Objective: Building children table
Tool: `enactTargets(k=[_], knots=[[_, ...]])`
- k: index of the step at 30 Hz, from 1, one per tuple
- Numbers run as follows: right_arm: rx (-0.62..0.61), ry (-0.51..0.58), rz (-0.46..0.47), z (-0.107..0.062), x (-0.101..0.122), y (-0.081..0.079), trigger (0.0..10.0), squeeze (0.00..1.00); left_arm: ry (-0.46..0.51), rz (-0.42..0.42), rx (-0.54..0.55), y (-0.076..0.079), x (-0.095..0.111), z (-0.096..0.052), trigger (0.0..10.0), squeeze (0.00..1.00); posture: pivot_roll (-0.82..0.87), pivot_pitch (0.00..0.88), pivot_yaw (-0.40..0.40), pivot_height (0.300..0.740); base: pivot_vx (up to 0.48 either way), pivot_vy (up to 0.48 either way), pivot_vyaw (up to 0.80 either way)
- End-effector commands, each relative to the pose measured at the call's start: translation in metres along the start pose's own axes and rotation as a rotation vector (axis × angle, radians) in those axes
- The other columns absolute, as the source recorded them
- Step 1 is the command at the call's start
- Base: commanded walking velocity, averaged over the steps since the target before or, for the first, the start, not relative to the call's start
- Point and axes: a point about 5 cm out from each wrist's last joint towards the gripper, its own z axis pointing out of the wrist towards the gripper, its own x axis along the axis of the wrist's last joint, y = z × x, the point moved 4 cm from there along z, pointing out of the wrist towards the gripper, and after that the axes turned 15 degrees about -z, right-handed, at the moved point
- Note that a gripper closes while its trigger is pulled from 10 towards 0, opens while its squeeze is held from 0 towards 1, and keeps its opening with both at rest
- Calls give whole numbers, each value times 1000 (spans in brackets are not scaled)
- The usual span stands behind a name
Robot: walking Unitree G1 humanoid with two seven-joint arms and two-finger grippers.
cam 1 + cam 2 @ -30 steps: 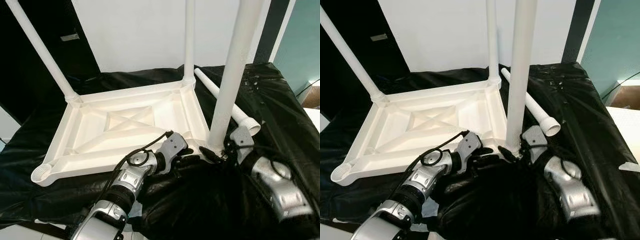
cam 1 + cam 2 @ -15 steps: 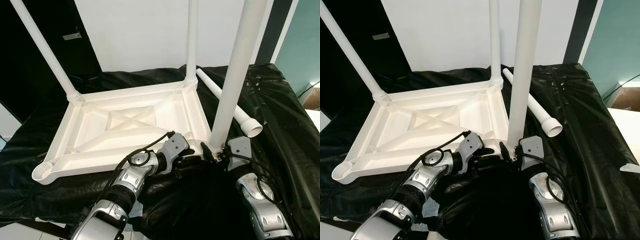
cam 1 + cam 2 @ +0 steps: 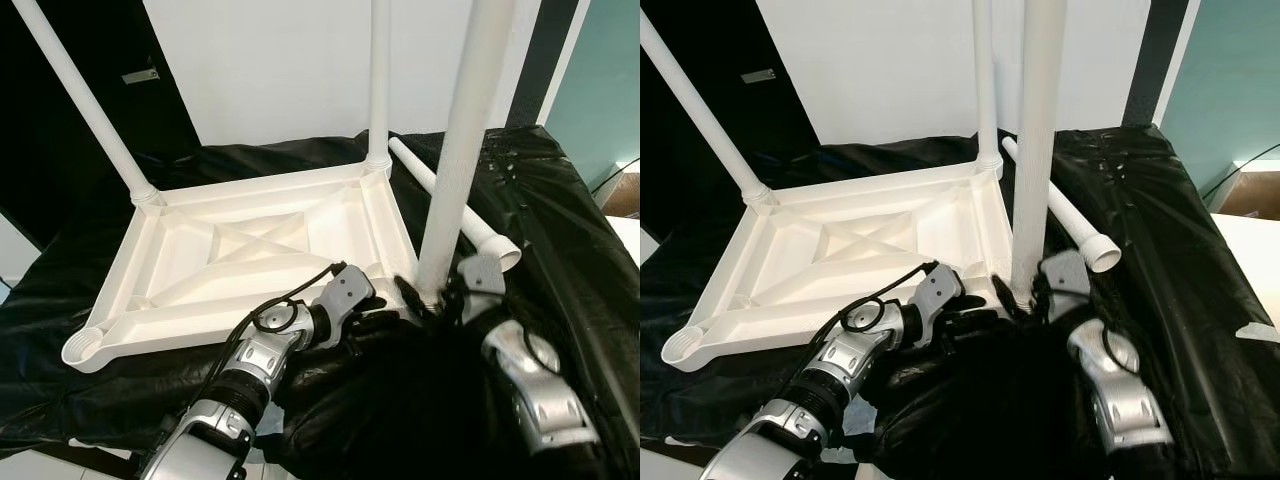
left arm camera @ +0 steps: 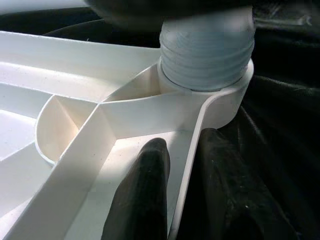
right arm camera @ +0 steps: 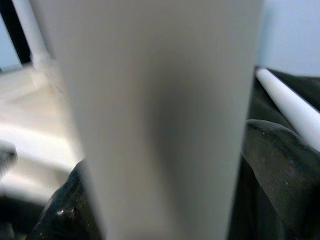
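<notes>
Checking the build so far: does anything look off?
One corner socket of the upturned tabletop is empty, and the fourth leg lies loose on the black cover beside it.

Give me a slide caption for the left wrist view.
Left gripper clamps the upturned tabletop's rim beside a threaded leg seated in its corner socket.

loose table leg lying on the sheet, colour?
White, like the other legs. The loose leg shows best in the right eye view, lying on the black sheet.
</notes>
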Motion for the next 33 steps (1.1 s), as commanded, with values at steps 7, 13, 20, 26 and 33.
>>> enactTargets(k=[7,13,20,26,33], knots=[[162,-119,107,-5,-24,-15,0,0,-102,-86,-5,4,-36,-4,10000,0,-98,0,90,740,0,0,0],[160,-138,151,-6,-27,-13,0,0,-104,-81,-6,2,-33,-3,10000,0,-102,0,96,740,0,0,0],[-243,-201,76,-18,-35,7,0,0,-101,-76,-4,1,-31,-3,10000,0,-88,0,92,740,0,0,0],[-387,-237,31,-33,-37,9,0,0,-103,-74,1,0,-32,-5,10000,0,-82,0,93,740,0,0,0],[-375,-246,45,-30,-38,5,10000,0,-111,-74,1,0,-34,-8,10000,0,-85,0,101,740,0,0,0]])
